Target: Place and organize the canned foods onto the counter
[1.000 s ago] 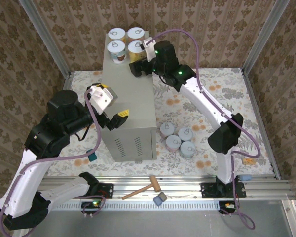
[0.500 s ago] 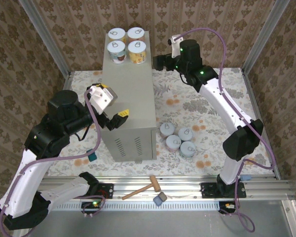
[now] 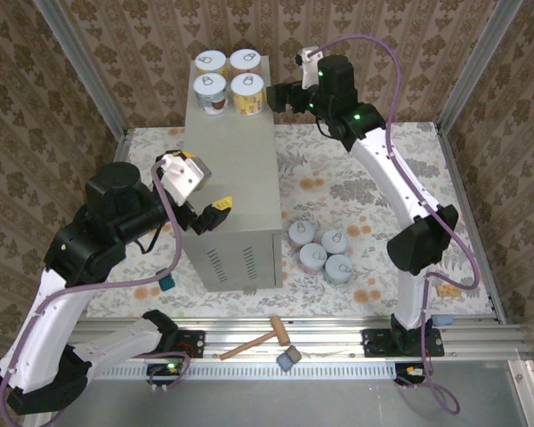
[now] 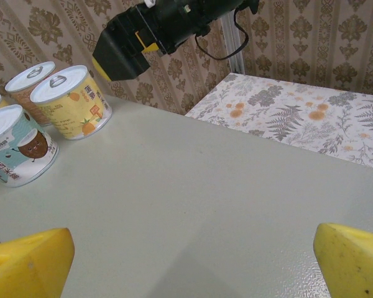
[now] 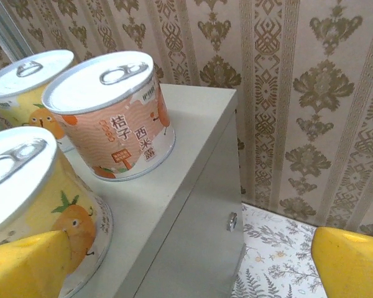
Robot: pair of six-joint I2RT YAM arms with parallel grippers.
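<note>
- Four placed cans (image 3: 212, 92) stand upright in a two-by-two block at the far end of the tabletop (image 3: 236, 169), lids up; the yellow-label can (image 3: 247, 92) is the block's near-right one.
- The other four cans (image 3: 312, 258) are clustered on the floral floor (image 3: 316, 178), just right of the box's near end.
- The right fingers (image 3: 280, 96) were at the yellow-label can a second ago. They have now backed off past the tabletop's right edge, spread wide, with nothing between them.
- So the fourth can is released and standing; the task looks about half done.
- The left fingers (image 3: 209, 216) hover over the tabletop's near half, spread and empty, where they were a second ago.
- Likely next is a reach down to the floor cluster; the bare middle of the tabletop has room for a second block.
</note>
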